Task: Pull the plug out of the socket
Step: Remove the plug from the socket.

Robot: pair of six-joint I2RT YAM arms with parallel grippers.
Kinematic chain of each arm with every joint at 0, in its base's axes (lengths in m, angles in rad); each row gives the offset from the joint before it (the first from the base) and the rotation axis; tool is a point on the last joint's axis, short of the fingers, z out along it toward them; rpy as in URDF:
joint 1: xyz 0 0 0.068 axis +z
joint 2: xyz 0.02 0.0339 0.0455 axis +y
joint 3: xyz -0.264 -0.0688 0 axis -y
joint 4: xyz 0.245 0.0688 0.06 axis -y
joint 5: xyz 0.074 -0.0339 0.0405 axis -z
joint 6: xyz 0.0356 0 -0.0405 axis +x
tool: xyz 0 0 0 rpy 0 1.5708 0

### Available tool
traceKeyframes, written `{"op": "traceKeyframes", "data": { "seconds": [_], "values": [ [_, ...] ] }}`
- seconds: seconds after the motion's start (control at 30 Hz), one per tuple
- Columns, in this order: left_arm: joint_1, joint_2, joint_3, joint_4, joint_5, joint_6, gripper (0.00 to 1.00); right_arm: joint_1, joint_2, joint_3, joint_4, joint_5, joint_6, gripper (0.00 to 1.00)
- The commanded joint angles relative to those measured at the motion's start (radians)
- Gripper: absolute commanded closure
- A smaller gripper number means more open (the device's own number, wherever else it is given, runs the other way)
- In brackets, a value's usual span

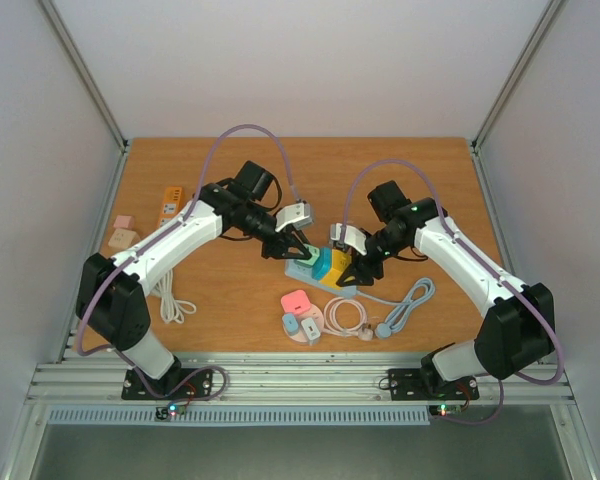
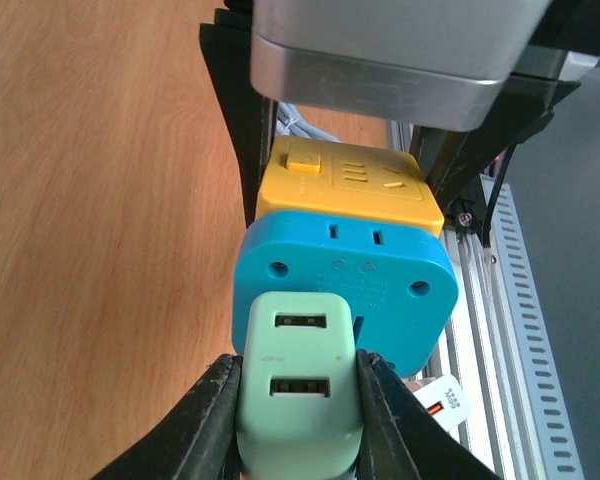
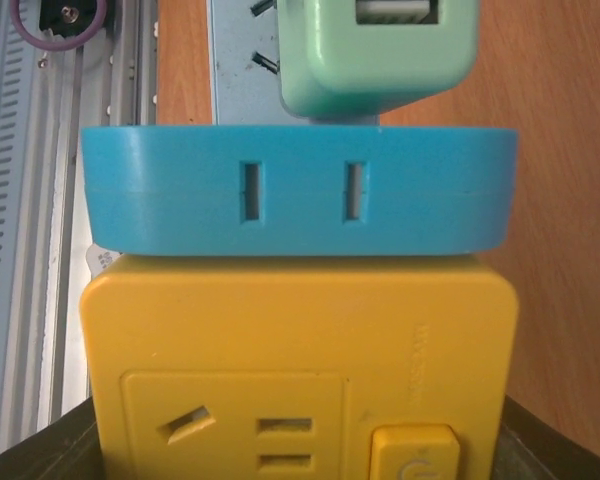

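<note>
A mint-green USB plug [image 2: 300,380] sits against the face of a blue adapter [image 2: 380,270], which is stacked on a yellow socket cube [image 2: 350,185]. My left gripper [image 2: 298,400] is shut on the green plug, one black finger [image 2: 195,430] pressed to each side. My right gripper [image 3: 300,460] is shut on the yellow socket cube [image 3: 300,350]; only its dark fingers [image 3: 50,455] show at the bottom corners. From above, the left gripper [image 1: 292,248] and right gripper [image 1: 358,265] face each other across the stack [image 1: 325,265] at mid-table.
Near the front lie a pink charger [image 1: 297,301], small plugs [image 1: 302,326], a coiled pink cable [image 1: 346,316] and a grey-blue cable [image 1: 410,303]. A white cable [image 1: 170,298], an orange power strip [image 1: 170,203] and pink blocks [image 1: 123,232] lie at left.
</note>
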Motion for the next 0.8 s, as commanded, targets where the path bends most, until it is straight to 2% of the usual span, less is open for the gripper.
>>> {"op": "traceKeyframes", "data": {
  "seconds": [0.0,0.2,0.5,0.63,0.77],
  "values": [
    [-0.008,-0.020,0.035,0.141,0.048,-0.122,1.00,0.002,0.017,0.010,-0.013,0.032,0.019,0.99],
    [-0.059,0.013,0.067,0.071,-0.035,-0.067,1.00,0.002,0.021,0.010,-0.015,0.032,0.020,0.99],
    [-0.070,-0.046,0.020,0.049,0.094,0.057,1.00,0.003,0.025,0.014,-0.019,0.027,0.020,0.99],
    [-0.049,-0.048,0.014,0.096,0.087,0.012,1.00,0.003,0.026,0.015,-0.022,0.026,0.020,0.99],
    [-0.015,-0.040,0.018,0.164,0.091,-0.102,1.00,0.003,0.026,0.015,-0.023,0.028,0.022,0.99]
  ]
}}
